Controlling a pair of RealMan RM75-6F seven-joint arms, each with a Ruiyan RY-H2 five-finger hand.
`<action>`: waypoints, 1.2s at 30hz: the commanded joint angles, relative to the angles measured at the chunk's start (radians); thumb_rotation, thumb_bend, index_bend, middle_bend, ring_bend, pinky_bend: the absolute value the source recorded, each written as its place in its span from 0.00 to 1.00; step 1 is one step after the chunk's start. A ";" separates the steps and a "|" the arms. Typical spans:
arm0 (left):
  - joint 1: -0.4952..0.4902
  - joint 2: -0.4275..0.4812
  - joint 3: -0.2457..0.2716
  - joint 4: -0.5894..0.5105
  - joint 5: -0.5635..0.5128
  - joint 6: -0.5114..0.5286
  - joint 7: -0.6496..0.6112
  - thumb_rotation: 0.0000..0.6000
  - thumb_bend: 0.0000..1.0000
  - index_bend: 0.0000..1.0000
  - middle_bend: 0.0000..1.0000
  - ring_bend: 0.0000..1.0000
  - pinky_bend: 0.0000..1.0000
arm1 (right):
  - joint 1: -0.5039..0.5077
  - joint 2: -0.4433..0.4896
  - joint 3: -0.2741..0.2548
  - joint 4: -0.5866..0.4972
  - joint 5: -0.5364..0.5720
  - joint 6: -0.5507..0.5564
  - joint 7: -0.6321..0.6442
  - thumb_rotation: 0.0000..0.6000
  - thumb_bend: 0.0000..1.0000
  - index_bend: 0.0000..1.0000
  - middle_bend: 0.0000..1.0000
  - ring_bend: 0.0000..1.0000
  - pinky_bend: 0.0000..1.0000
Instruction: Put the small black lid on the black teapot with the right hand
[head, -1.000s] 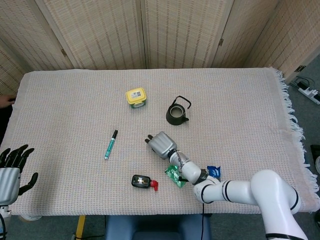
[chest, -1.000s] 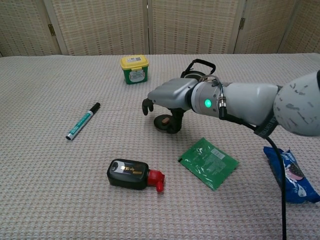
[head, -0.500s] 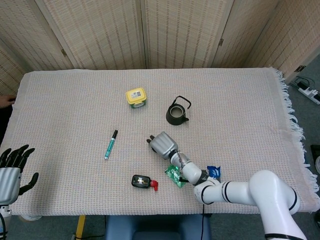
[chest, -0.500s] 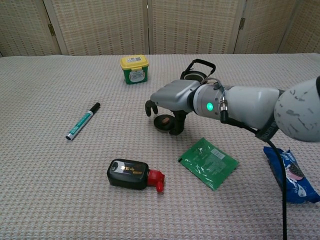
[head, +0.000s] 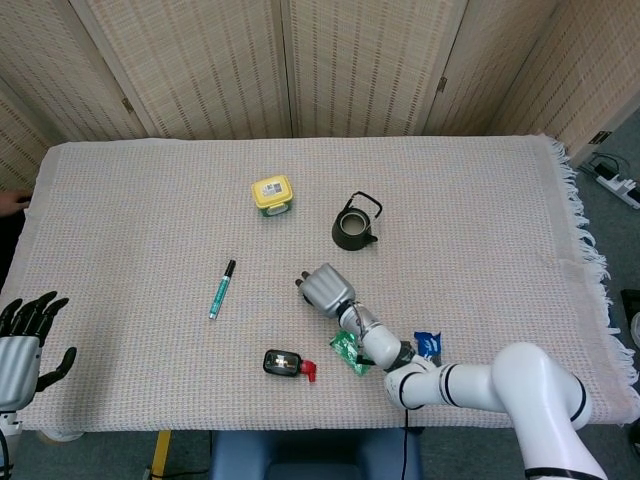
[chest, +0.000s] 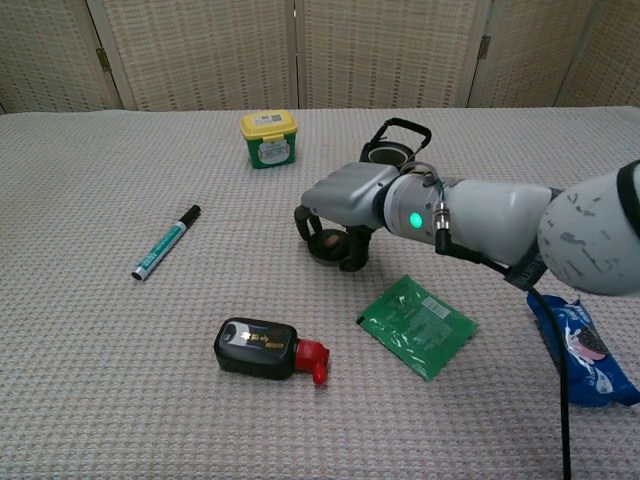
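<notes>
The small black lid (chest: 328, 246) lies on the cloth in the middle of the table, under my right hand (chest: 345, 197). The right hand's fingers (chest: 304, 224) curl down against the lid's left side and the thumb presses its right side, so the lid is pinched where it lies. In the head view the right hand (head: 322, 287) covers the lid. The black teapot (head: 354, 225) stands upright and uncovered just beyond the hand; in the chest view the teapot (chest: 392, 140) shows behind the wrist. My left hand (head: 25, 335) hangs off the table's near left corner, fingers spread, holding nothing.
A yellow-lidded tub (chest: 267, 137) stands at the back. A green marker (chest: 166, 242) lies to the left. A black bottle with a red cap (chest: 258, 348) and a green packet (chest: 415, 325) lie near the front edge. A blue packet (chest: 585, 350) lies under the right forearm.
The right hand has sunk a little and its fingers have curled in from spread to closed around the lid. The left hand has not moved.
</notes>
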 joint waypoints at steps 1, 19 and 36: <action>0.000 0.000 0.001 0.001 0.000 0.000 -0.001 1.00 0.33 0.13 0.09 0.12 0.08 | 0.000 -0.005 0.002 0.004 -0.005 0.005 -0.001 1.00 0.33 0.32 0.33 0.86 0.77; -0.003 -0.001 0.002 0.003 -0.001 -0.009 -0.008 1.00 0.33 0.13 0.09 0.12 0.08 | -0.025 0.076 0.034 -0.056 -0.029 0.058 0.006 1.00 0.33 0.42 0.40 0.88 0.80; -0.014 -0.005 0.004 -0.017 0.005 -0.022 0.022 1.00 0.33 0.14 0.09 0.12 0.07 | -0.041 0.205 0.097 0.025 0.030 0.040 0.064 1.00 0.33 0.43 0.40 0.88 0.80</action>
